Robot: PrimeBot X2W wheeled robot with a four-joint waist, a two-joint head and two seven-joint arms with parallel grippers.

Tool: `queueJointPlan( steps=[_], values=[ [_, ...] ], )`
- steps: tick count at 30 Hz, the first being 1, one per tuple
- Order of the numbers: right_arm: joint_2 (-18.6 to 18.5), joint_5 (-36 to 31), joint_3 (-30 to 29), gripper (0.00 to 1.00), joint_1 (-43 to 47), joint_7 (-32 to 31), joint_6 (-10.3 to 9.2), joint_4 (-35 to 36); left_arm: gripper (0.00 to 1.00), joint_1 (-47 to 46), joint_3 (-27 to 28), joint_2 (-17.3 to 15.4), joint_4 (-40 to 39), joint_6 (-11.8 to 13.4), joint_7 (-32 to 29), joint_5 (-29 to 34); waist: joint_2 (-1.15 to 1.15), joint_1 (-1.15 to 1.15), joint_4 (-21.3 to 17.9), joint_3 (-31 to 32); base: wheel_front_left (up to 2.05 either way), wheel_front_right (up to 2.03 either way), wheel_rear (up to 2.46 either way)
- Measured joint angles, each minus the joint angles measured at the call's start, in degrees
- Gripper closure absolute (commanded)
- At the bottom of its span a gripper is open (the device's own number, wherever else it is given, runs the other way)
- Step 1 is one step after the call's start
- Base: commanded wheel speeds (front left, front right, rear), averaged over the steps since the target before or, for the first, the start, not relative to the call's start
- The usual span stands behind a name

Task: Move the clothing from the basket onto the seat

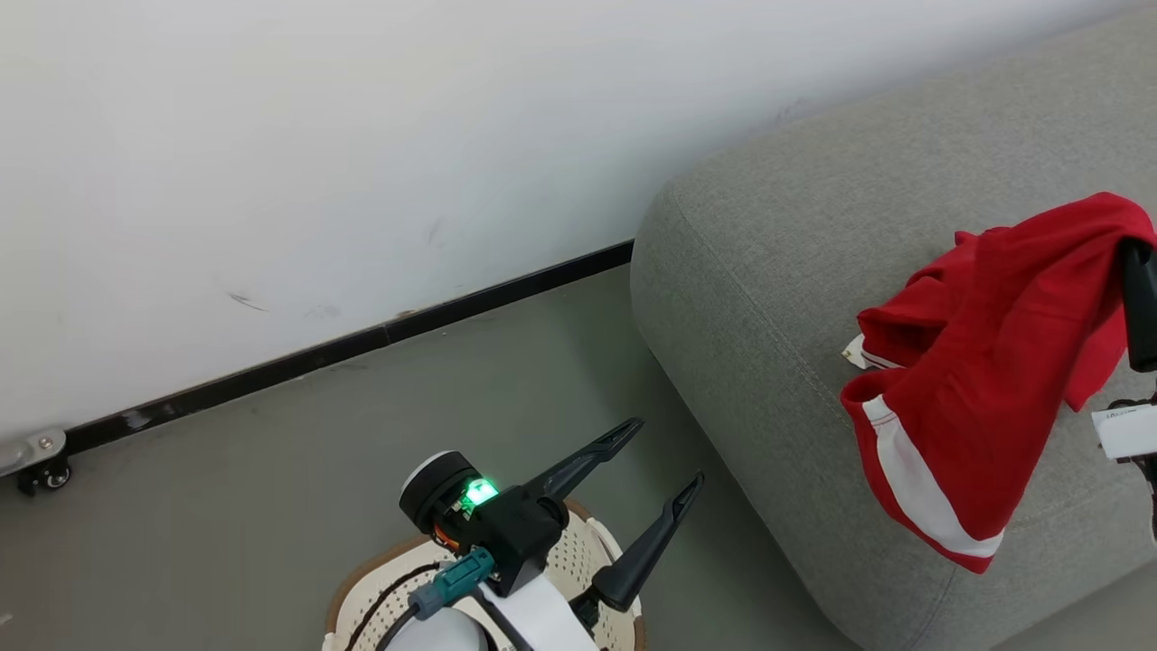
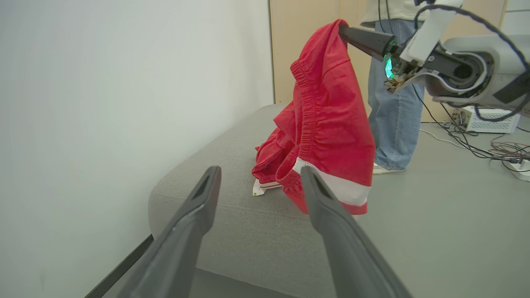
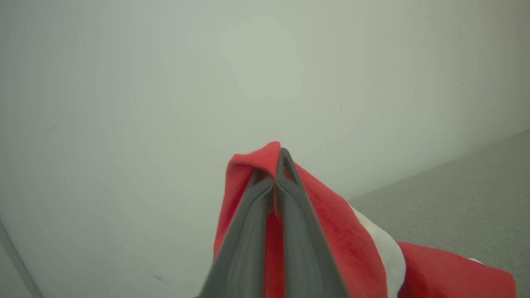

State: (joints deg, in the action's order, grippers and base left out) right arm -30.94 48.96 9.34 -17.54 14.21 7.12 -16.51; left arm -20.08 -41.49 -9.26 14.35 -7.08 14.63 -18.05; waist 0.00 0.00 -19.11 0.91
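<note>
Your right claw (image 3: pixel 276 169) is clenched on red clothing (image 1: pixel 981 389) hanging above the seat (image 1: pixel 750 271); your left claw (image 1: pixel 666 450) stands released beside it.

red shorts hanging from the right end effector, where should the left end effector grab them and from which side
Probably the white-banded hem of the red shorts: it is the lowest free edge, hanging flat and well below the right end effector's pinch at the top. Come in level from the open left end effector's side, which faces it.
</note>
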Motion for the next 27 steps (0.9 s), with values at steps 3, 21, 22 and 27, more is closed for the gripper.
queueJointPlan(
  steps=[3, 21, 22, 27],
  values=[
    [0.1, -0.2, 0.2, 1.0, 0.0, 0.0, 0.0, 0.0, 0.0, 0.0, -0.2, -0.2, -0.1, 0.0, 0.0, 0.0, 0.0, 0.0, -0.6, -0.3, 0.0, 0.0, 0.0],
    [-0.8, -4.4, -3.3, 1.0, -16.2, -5.8, 0.0, -7.9, 0.0, 0.1, -1.6, -3.0, -0.1, 0.0, 0.0, 1.9, 0.0, 0.0, 0.0, -5.1, 0.0, 0.0, 0.0],
    [-1.2, -5.0, -3.8, 1.0, -17.9, -6.1, 0.0, -8.6, 0.0, 0.1, -1.5, -3.0, -0.1, 0.0, 0.0, 2.1, 0.0, 0.0, 0.2, -5.5, 0.0, 0.0, 0.0],
    [-3.3, -9.0, -4.9, 1.0, -25.4, -8.8, 0.0, -12.1, 0.0, -0.3, -1.0, -3.6, -0.2, 0.0, 0.0, 2.6, 0.0, 0.0, 1.2, -7.3, 0.0, 0.0, 0.0]
  ],
)
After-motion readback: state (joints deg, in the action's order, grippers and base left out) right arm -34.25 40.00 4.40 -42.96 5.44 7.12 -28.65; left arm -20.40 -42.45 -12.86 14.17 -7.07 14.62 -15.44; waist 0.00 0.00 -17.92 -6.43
